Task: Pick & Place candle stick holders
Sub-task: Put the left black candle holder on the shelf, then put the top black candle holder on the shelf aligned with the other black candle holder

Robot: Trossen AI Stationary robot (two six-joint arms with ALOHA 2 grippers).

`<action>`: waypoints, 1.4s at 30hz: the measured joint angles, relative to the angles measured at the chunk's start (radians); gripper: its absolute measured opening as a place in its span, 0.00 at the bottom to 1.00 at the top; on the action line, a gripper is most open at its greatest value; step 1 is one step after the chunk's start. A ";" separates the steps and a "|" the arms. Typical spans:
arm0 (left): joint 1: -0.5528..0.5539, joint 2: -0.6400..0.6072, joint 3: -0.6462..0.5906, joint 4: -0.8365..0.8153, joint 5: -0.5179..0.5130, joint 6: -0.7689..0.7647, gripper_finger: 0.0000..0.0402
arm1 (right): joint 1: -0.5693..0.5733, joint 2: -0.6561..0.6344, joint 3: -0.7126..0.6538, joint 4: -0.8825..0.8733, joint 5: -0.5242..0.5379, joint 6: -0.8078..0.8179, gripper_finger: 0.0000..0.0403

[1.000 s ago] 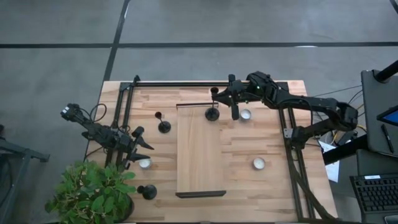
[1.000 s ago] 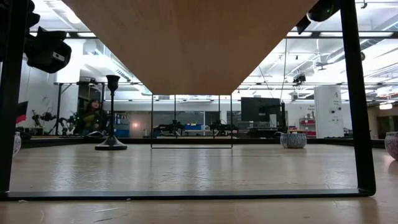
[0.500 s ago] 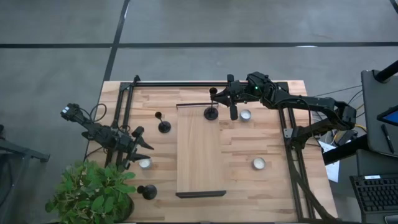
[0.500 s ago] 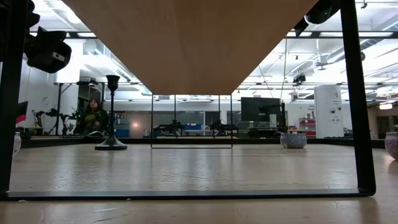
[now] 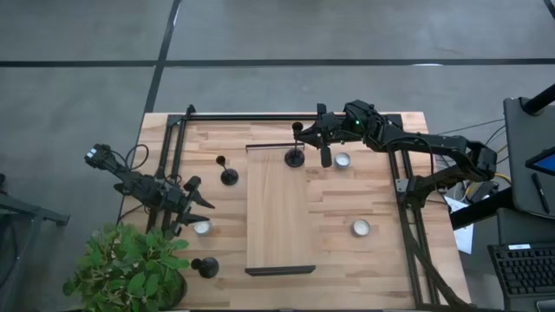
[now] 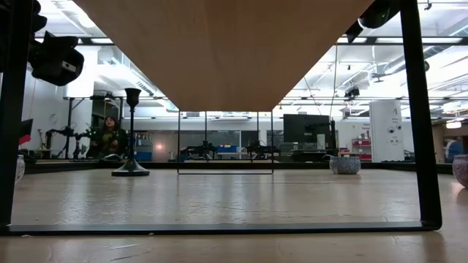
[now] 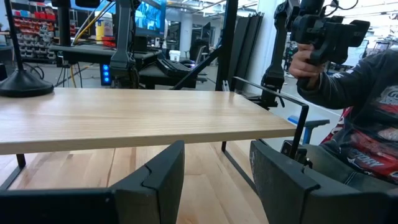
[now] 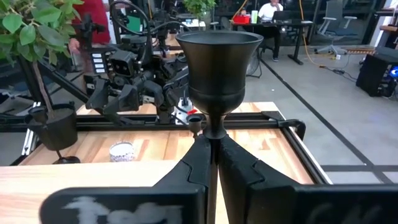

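Three black candle stick holders show. One (image 5: 296,157) stands on the far end of the raised wooden shelf (image 5: 277,217); my right gripper (image 5: 303,134) is shut on it, and its cup (image 8: 219,59) fills the right wrist view. A second (image 5: 228,176) stands by its base on the table left of the shelf and also shows in the low view (image 6: 131,135). A third (image 5: 206,267) stands by its base near the plant. My left gripper (image 5: 196,204) is open and empty (image 7: 214,177) left of the shelf, beside a tealight (image 5: 202,227). My right gripper pinches the holder's thin stem (image 8: 211,132) just below the cup, between its two fingers (image 8: 198,163). The fingers come about level from the table's right side and lie across the stem. The holder is upright, with its round base (image 7: 23,86) on the shelf's far end.
Two more tealights lie right of the shelf: one (image 5: 342,159) beside the right gripper and one (image 5: 361,228) nearer. A potted plant (image 5: 130,270) stands at the near left corner. Black frame rails (image 5: 169,173) run along the table's sides. A person (image 7: 354,106) shows beyond the table.
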 joint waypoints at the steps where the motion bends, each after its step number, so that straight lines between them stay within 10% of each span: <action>1: 0.000 0.000 0.000 0.000 0.000 0.000 0.45 | 0.000 0.000 0.000 0.000 0.001 0.000 0.05; 23: 0.000 0.000 0.000 0.000 0.000 0.000 0.45 | 0.000 -0.002 -0.001 -0.110 0.027 -0.043 0.44; 42: 0.000 0.000 0.000 0.000 0.000 0.000 0.45 | 0.001 -0.182 -0.001 -0.484 0.029 -0.105 0.39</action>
